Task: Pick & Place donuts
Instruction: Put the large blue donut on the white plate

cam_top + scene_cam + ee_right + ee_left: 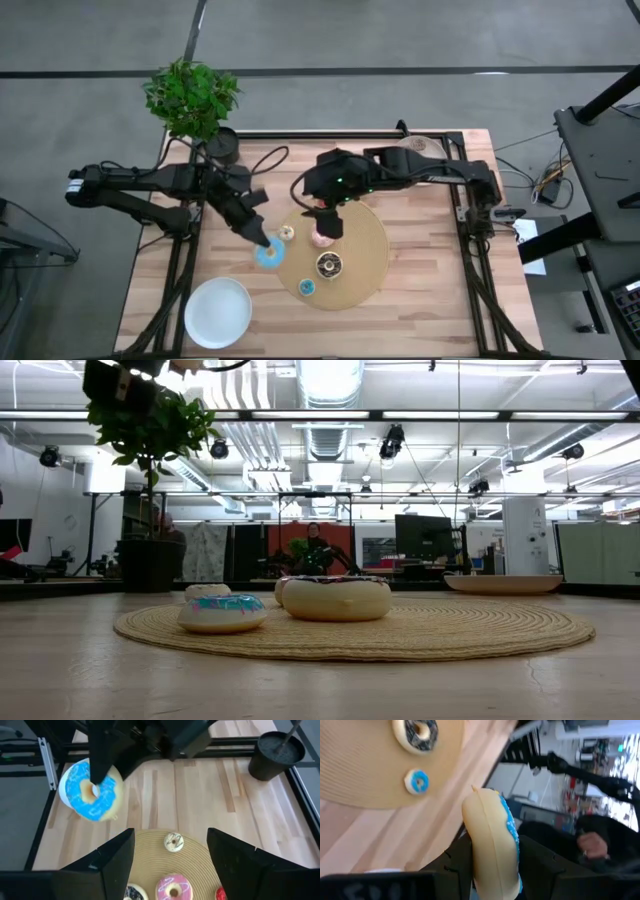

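Blue donut (92, 791) gripped in left pincer (262, 243), right pincer (170, 857) spread above mat (370, 255)

In my right wrist view the pink donut (173, 888) and a red one (221, 894) are cut by the picture's edge. My own arm (345, 185) hides part of the mat (365, 260) from above. At table (80, 680) level a donut (207, 592) sits half hidden behind the blue-iced donut (222, 614). Blur softens the person's hand (592, 846).

Grey floor (400, 40); exposed ducts (330, 430); ceiling lights (330, 380)
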`<state>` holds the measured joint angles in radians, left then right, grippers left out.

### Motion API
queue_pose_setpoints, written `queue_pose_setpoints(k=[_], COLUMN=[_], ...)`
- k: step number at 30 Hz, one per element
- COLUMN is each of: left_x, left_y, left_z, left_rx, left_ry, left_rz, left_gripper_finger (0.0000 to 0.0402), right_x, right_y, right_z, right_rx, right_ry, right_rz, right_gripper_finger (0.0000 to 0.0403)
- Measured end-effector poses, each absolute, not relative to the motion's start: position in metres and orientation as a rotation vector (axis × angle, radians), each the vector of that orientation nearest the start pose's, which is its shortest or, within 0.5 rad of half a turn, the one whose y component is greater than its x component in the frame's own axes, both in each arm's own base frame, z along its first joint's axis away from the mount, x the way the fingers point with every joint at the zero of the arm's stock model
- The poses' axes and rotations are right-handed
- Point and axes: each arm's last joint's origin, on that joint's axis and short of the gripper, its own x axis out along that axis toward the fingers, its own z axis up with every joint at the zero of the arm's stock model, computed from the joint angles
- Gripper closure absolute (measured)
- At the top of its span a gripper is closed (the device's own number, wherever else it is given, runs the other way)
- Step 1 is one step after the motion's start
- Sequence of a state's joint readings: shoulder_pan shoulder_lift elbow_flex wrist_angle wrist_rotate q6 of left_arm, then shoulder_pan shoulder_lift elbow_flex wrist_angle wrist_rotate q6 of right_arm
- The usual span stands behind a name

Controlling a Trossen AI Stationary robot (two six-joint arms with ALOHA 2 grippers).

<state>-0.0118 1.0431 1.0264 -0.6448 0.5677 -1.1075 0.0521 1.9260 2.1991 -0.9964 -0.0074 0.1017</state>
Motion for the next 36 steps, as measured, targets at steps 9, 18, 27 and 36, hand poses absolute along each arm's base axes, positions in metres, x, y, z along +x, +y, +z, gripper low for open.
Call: queue_pose_setpoints(k=[9, 18, 27, 36], left_x=[0.200, 0.193, 0.181, 0.175], left_y=[-0.030, -0.049, -0.064, -0.077], left_z=[0.327, 0.324, 0.317, 0.296], left_rx=[-1.145, -1.030, -0.943, -0.888], left_ry=[1.006, 1.082, 1.203, 1.292], left_rz=[-0.253, -0.352, -0.375, -0.405], left_gripper_finger=[0.0289, 0.0289, 0.0289, 0.0289], right_x=[0.392, 0.391, 0.391, 0.392], right_y=[0.022, 0.021, 0.021, 0.021], right_z=[0.420, 0.418, 0.418, 0.417], right_rx=[0.116, 0.133, 0.151, 0.157], right_ry=[0.724, 0.751, 0.750, 0.751], right_rz=[0.009, -0.001, -0.010, -0.013], right_gripper_finger=[0.0168, 0.0166, 0.0170, 0.0173])
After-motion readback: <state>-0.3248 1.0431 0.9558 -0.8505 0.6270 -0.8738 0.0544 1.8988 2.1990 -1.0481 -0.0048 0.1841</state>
